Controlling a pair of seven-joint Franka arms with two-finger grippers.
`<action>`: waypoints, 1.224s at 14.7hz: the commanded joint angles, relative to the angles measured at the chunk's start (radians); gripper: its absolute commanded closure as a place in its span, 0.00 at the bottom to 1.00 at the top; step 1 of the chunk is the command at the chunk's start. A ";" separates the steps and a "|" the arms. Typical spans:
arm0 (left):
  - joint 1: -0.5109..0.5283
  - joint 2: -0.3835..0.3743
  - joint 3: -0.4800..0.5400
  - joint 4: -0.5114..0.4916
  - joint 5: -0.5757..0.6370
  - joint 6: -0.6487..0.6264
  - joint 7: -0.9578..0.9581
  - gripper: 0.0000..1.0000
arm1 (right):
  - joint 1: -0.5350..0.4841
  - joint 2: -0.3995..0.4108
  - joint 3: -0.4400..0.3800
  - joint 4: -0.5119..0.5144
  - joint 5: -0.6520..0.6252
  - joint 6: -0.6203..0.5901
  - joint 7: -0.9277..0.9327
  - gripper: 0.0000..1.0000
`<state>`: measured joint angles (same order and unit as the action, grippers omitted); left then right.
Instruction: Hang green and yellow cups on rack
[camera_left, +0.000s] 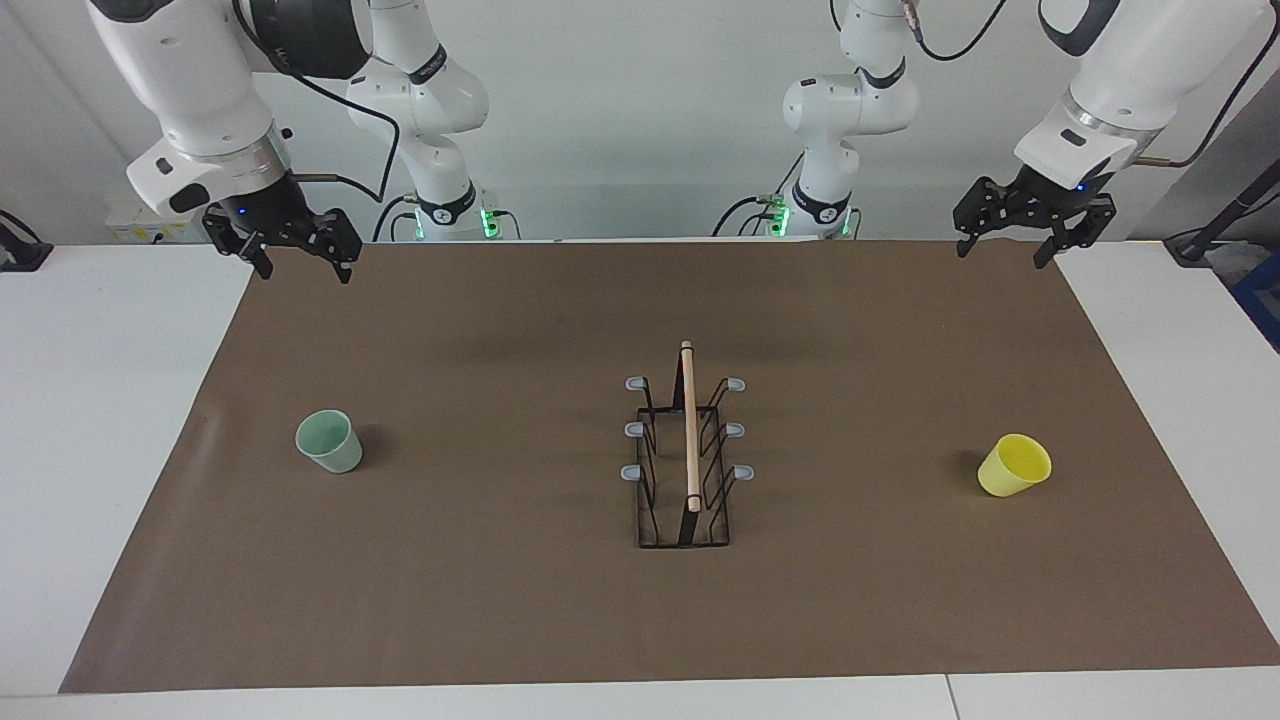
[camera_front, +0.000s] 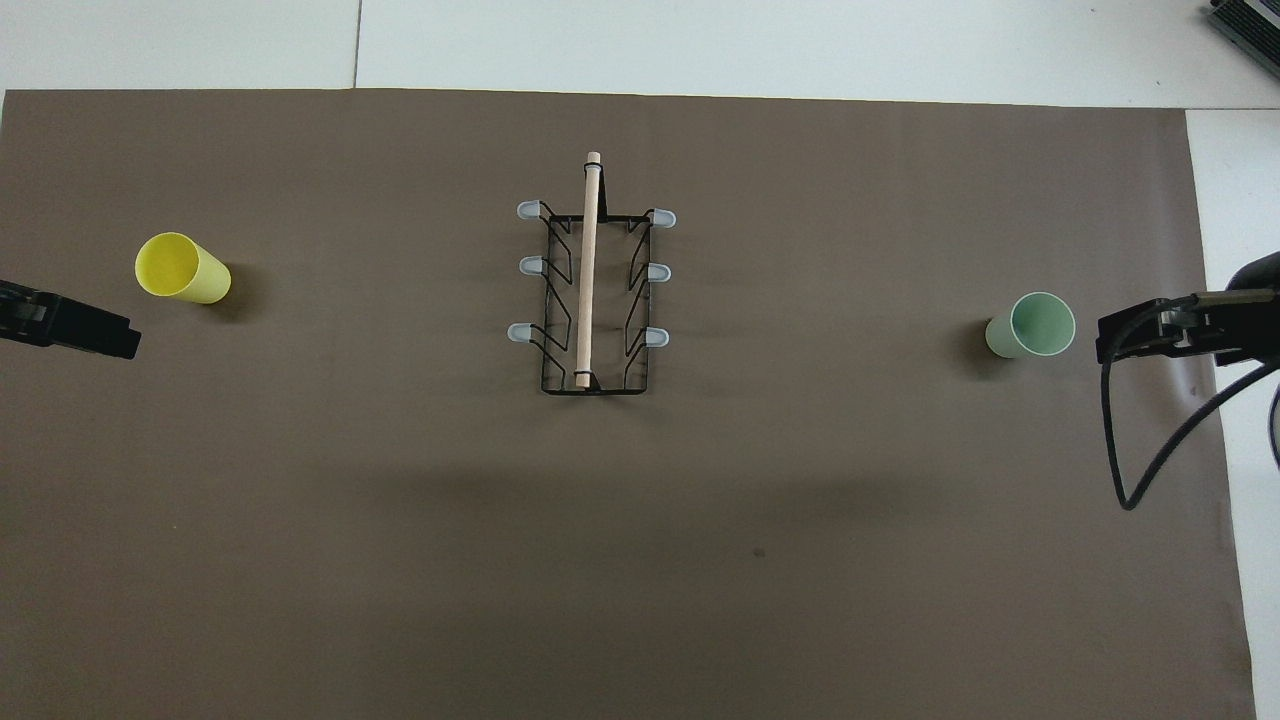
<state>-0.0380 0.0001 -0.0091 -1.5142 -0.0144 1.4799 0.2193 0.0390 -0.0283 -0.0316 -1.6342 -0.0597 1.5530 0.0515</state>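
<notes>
The pale green cup (camera_left: 330, 441) stands mouth up on the brown mat toward the right arm's end; it also shows in the overhead view (camera_front: 1035, 325). The yellow cup (camera_left: 1013, 466) stands mouth up toward the left arm's end, also seen from overhead (camera_front: 180, 268). The black wire rack (camera_left: 688, 450) with its wooden rod stands mid-mat, all prongs bare (camera_front: 590, 290). My right gripper (camera_left: 302, 270) hangs open and empty, high over the mat at its own end (camera_front: 1125, 338). My left gripper (camera_left: 1000, 255) hangs open and empty, high over the mat at its own end (camera_front: 110, 338).
The brown mat (camera_left: 500, 580) covers most of the white table (camera_left: 100, 400). A black cable (camera_front: 1140, 470) loops from the right arm over the mat's edge.
</notes>
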 joint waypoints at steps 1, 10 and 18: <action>-0.005 -0.031 0.003 -0.034 0.013 -0.001 0.014 0.00 | -0.004 -0.015 0.009 -0.026 0.017 0.035 0.008 0.00; -0.005 -0.029 0.003 -0.034 0.013 -0.001 0.014 0.00 | -0.045 0.379 0.007 0.209 0.012 0.061 -0.130 0.00; -0.005 -0.029 0.004 -0.034 0.013 -0.001 0.012 0.00 | -0.024 0.708 0.031 0.425 -0.063 0.099 -0.366 0.00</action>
<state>-0.0380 0.0001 -0.0091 -1.5142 -0.0144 1.4798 0.2195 0.0017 0.5652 -0.0223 -1.3403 -0.0787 1.6960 -0.2463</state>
